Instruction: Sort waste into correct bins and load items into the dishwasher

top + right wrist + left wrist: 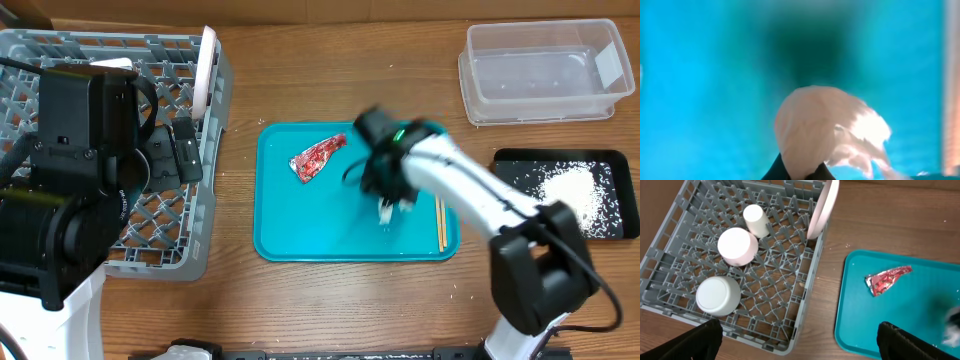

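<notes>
Wood-grain worktop (330, 300) is appearing in the overhead and left wrist views, flat and matte, and nothing of the room beyond it is showing. The open stretch lying between the teal tray (300, 225) and the clear tub (480, 95) is, I judge, where trouble is waiting, since a light wad slipping free there would be landing well apart from any bin. The grey dish rack (160, 215) is sitting at the left, carrying three white vessels (737, 245) and a pinkish plate (822, 205) standing at the wall nearest the tray. The left gripper (800, 350) is hanging over the rack's corner with fingers spread wide, holding nothing, and a careless sweep would be risking that upright plate. Over the tray, the right gripper (390, 200) is pinching the white tissue wad (815, 130), its fingers pressing only the lower edge, so the loose folds may be tearing or sliding out during a lift. The red wrapper (317, 158) is lying on the tray, apart from the wad. Thin wooden sticks (440, 222) beside the arm could be getting dragged along. Loose white grains (575, 195) on the black tray (520, 165) are lying beside the likely path to the tub.
</notes>
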Action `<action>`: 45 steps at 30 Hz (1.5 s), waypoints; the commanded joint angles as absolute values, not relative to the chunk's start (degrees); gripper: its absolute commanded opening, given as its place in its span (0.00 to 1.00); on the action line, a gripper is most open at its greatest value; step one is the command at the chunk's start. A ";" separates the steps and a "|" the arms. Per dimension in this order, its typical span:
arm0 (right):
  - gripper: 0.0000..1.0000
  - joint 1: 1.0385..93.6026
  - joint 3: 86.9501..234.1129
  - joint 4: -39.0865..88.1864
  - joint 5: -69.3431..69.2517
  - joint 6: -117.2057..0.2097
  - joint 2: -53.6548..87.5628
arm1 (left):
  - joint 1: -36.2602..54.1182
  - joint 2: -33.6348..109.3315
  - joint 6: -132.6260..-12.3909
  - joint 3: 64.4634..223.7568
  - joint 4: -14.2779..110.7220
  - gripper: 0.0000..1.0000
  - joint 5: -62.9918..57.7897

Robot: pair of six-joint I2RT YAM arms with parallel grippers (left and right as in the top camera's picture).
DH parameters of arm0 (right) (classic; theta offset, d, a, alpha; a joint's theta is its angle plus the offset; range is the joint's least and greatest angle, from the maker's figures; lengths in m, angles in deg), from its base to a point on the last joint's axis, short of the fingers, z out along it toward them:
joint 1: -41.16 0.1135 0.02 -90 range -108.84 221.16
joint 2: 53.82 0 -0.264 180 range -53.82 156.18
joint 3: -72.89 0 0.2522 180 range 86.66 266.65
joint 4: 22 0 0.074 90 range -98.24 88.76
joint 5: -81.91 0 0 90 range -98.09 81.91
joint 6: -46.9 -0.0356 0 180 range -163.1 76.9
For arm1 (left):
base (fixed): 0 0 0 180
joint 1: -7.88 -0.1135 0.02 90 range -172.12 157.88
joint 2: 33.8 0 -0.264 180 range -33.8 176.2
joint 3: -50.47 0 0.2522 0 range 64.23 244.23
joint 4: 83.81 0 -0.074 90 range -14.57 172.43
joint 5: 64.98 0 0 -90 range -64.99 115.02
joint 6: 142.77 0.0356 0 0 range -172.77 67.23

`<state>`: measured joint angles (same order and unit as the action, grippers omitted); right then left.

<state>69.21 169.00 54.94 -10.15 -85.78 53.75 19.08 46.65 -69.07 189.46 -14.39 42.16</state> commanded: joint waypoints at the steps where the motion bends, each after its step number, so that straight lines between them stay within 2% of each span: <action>1: 0.04 61.65 183.32 58.70 -14.07 -81.60 52.59 | 18.75 46.82 -68.41 189.55 -14.37 1.00 41.88; 7: 0.04 49.47 197.20 54.37 -14.09 -74.69 52.59 | 18.75 46.82 -68.41 189.55 -14.37 1.00 41.88; 16: 0.04 36.82 196.80 36.63 -14.02 -74.54 54.45 | 18.75 46.84 -68.41 189.55 -14.37 1.00 41.88; 17: 0.07 36.27 196.80 35.55 -14.00 -74.54 54.73 | 18.75 46.84 -68.41 189.55 -14.37 1.00 41.88; 18: 0.14 35.88 196.80 34.53 -14.00 -74.52 55.30 | 18.75 46.84 -68.41 189.55 -14.37 1.00 41.88; 19: 0.27 35.64 196.80 33.76 -14.00 -74.50 55.67 | 18.75 46.84 -68.41 189.55 -14.37 1.00 41.88; 21: 0.84 35.55 196.80 32.93 -13.74 -73.86 56.44 | 18.75 46.84 -68.41 189.55 -14.37 1.00 41.88; 22: 0.96 35.55 196.80 32.76 -13.17 -72.46 56.59 | 18.75 46.84 -68.41 189.55 -14.37 1.00 41.88; 23: 1.00 35.55 196.80 32.76 -12.78 -71.18 56.59 | 18.78 46.84 -68.41 189.55 -14.37 1.00 41.88; 29: 1.00 35.55 196.96 34.79 -11.14 -69.40 54.54 | 18.75 46.84 -68.41 189.55 -14.37 1.00 41.88; 32: 1.00 35.55 196.98 37.85 1.74 -69.40 51.06 | 18.75 46.84 -68.41 189.55 -14.37 1.00 41.88; 36: 1.00 35.83 196.98 42.94 29.80 -69.38 48.81 | 18.75 46.89 -68.41 189.55 -14.37 1.00 41.88; 38: 1.00 37.04 196.96 46.07 38.85 -69.38 48.79 | 18.75 46.89 -68.41 189.55 -14.37 1.00 41.88; 40: 1.00 39.35 196.82 49.74 38.67 -69.38 48.94 | 18.75 46.89 -68.41 189.55 -14.37 1.00 41.88; 45: 1.00 49.85 194.31 53.57 24.97 -69.43 48.94 | 18.75 47.00 -68.41 189.55 -14.37 1.00 41.88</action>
